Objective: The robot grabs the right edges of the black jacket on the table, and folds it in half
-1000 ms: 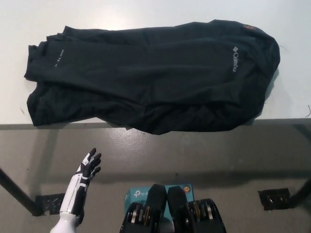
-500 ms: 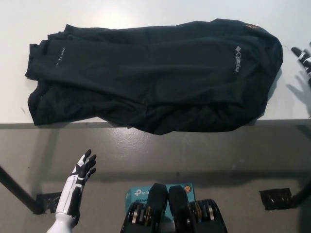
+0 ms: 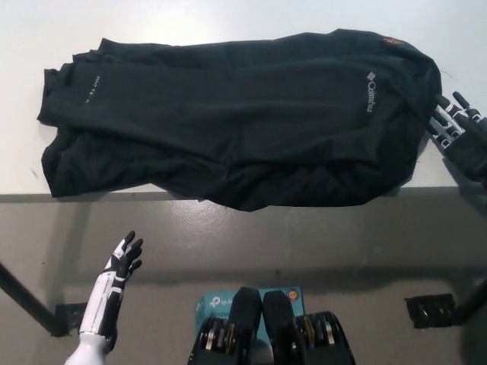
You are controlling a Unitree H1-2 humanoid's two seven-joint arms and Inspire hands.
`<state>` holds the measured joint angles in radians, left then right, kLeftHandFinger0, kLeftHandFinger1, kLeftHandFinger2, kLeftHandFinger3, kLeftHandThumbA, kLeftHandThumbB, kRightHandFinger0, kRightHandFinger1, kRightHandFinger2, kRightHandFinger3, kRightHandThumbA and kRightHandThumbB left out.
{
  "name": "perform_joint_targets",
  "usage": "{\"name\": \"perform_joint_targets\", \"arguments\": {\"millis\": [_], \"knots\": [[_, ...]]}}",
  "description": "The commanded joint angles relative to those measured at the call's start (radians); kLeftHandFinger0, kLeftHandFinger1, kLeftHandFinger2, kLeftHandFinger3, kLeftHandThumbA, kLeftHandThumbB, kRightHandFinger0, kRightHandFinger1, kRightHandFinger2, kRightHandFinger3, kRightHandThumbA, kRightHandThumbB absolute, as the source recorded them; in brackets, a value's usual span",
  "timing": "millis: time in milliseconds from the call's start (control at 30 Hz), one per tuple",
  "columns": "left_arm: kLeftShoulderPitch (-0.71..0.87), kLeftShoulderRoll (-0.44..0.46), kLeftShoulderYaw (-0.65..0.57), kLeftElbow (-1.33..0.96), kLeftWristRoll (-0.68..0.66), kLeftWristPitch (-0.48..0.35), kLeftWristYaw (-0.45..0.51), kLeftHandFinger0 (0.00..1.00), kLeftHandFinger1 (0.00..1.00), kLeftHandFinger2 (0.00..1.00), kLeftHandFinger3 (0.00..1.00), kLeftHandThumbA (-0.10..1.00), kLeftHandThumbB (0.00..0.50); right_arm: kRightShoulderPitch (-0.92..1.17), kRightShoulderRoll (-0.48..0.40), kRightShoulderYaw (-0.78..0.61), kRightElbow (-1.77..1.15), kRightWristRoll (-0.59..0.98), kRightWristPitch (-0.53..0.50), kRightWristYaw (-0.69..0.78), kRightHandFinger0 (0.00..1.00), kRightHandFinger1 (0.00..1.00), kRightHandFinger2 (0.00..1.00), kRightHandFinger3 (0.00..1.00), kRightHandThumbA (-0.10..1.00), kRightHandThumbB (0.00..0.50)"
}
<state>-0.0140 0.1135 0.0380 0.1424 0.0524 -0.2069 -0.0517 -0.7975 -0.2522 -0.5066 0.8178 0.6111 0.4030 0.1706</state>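
The black jacket (image 3: pixel 236 118) is lying spread lengthwise across the white tabletop (image 3: pixel 228 15), its near hem sagging a little over the front edge, and its right end, the part with the small white logo, is sitting just beside the spot where the right hand (image 3: pixel 456 129) is arriving. That black hand is reaching in from the right border with its fingers apart and holding nothing, its fingertips (image 3: pixel 441 103) pointing toward the jacket's right edge and lying just beside the cloth; whether they are touching it cannot be told. This placement looks like the approach for a grasp of the right edge, so that the fabric can be carried over toward the left end. The white left hand (image 3: pixel 118 266) is resting low at the lower left, below the tabletop edge, released and idle with fingers apart. Compared with half a second ago, the right hand is now further into view and closer to the jacket, while the left hand is sitting about where it was; the jacket itself is lying as it did.
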Motion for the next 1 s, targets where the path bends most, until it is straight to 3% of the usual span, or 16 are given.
{"name": "perform_joint_targets", "arguments": {"millis": [0, 400, 833, 967], "knots": [[-0.018, 0.014, 0.014, -0.034, -0.002, -0.04, 0.016, 1.0, 1.0, 1.0, 1.0, 1.0, 0.5, -0.062, -0.012, -0.016, -0.019, 0.047, 0.004, 0.044, 1.0, 1.0, 1.0, 1.0, 1.0, 0.362], [-0.037, 0.012, 0.017, -0.046, 0.0, -0.02, 0.009, 1.0, 1.0, 1.0, 1.0, 1.0, 0.5, -0.083, -0.019, 0.014, -0.023, 0.053, 0.06, 0.068, 1.0, 1.0, 1.0, 1.0, 1.0, 0.412], [-0.052, 0.017, 0.021, -0.041, -0.009, -0.021, 0.003, 1.0, 1.0, 1.0, 1.0, 1.0, 0.5, -0.121, -0.062, 0.245, 0.109, 0.077, 0.067, 0.163, 1.0, 1.0, 1.0, 1.0, 1.0, 0.471], [-0.054, 0.017, 0.023, -0.048, -0.027, -0.015, -0.007, 1.0, 1.0, 1.0, 1.0, 1.0, 0.5, -0.146, -0.059, 0.304, 0.151, 0.063, 0.067, 0.173, 1.0, 1.0, 1.0, 1.0, 1.0, 0.455]]}}
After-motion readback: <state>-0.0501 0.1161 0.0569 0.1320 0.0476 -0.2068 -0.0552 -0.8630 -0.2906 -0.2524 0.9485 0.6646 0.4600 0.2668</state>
